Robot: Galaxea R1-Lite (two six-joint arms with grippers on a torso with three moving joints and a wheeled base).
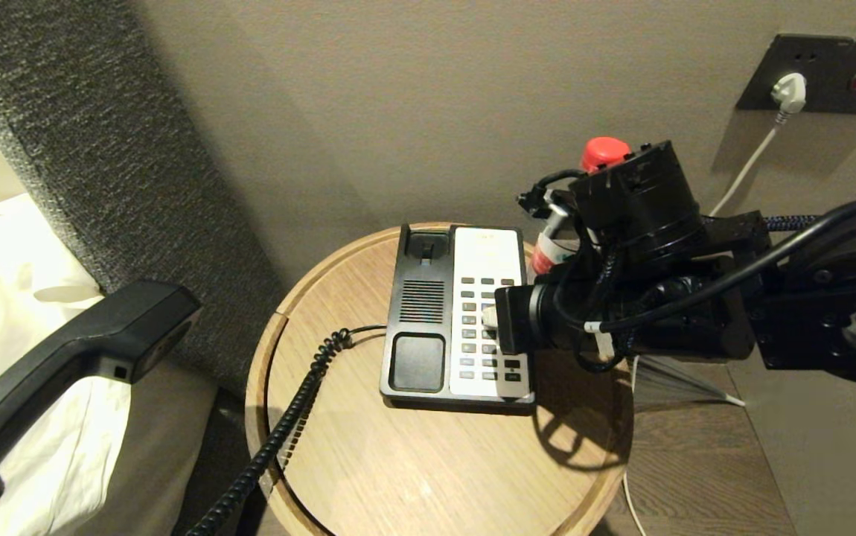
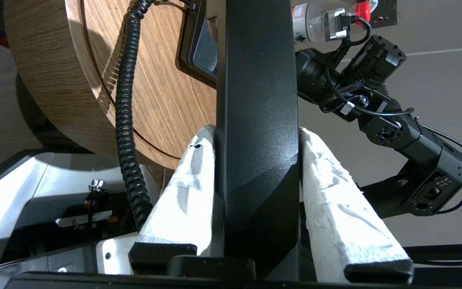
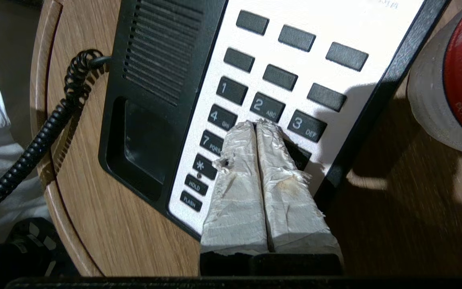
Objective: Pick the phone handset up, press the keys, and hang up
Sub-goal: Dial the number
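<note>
The black phone handset hangs in the air left of the round table, off its cradle. My left gripper is shut on the phone handset, white-taped fingers pressed against both its sides. Its coiled cord runs from the phone base across the table and over the left edge. My right gripper is shut, both taped tips together on the keypad, below the 2 key and between 4 and 3. In the head view the right gripper reaches over the keys from the right.
The phone stands on a round wooden table against a beige wall. A bottle with a red cap stands behind the right arm, close to the phone. A grey padded headboard and white bedding lie to the left. A plug sits in a wall socket.
</note>
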